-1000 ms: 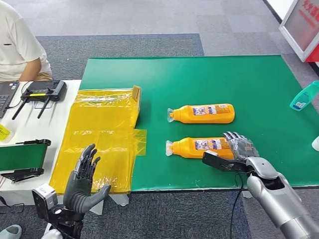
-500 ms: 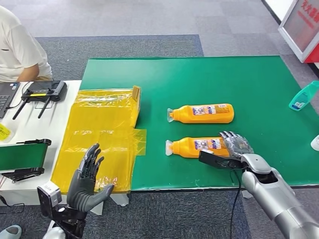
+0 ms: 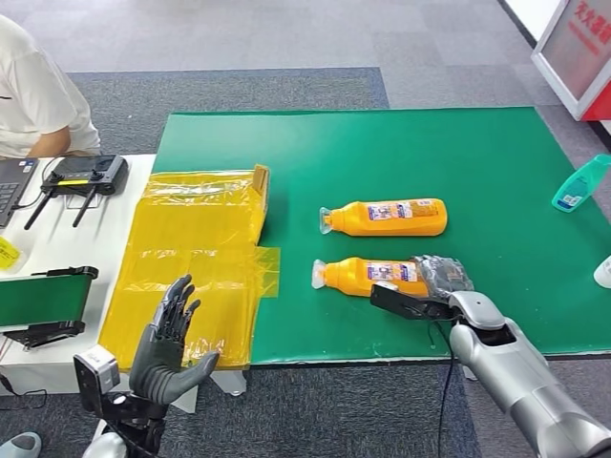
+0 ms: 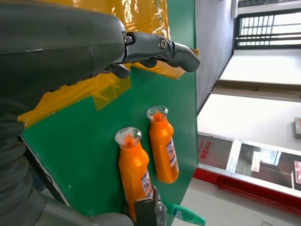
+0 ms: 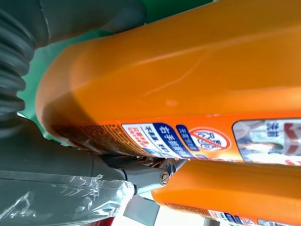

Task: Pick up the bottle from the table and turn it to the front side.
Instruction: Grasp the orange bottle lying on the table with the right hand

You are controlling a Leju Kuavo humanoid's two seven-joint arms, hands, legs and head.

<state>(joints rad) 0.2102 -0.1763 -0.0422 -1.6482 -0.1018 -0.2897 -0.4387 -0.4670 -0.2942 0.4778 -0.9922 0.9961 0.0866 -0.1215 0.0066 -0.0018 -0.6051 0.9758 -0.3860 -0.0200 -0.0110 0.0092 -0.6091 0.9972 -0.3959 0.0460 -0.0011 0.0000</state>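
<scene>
Two orange bottles lie on their sides on the green mat [image 3: 432, 143], caps pointing left. My right hand [image 3: 439, 286] grips the base end of the nearer bottle [image 3: 360, 277], fingers over its far side and thumb along its near side. That bottle [image 5: 184, 75] fills the right wrist view, with the dark fingers [image 5: 142, 176] pressed against its label. The farther bottle [image 3: 386, 218] lies free just beyond. My left hand [image 3: 169, 343] hangs off the table's front edge, fingers spread and holding nothing. In the left wrist view, both bottles [image 4: 134, 172] [image 4: 162, 146] lie beyond its fingers [image 4: 160, 47].
A yellow plastic bag [image 3: 195, 258] lies flat across the mat's left edge. A teal bottle [image 3: 579, 183] lies at the far right. On the white table to the left are a black controller [image 3: 83, 175] and a green-topped device [image 3: 43, 301]. A person [image 3: 36, 95] sits behind them.
My right hand has slid left and closed around the nearer bottle's base, and the bottle has shifted slightly left with it. The left hand has barely moved.
</scene>
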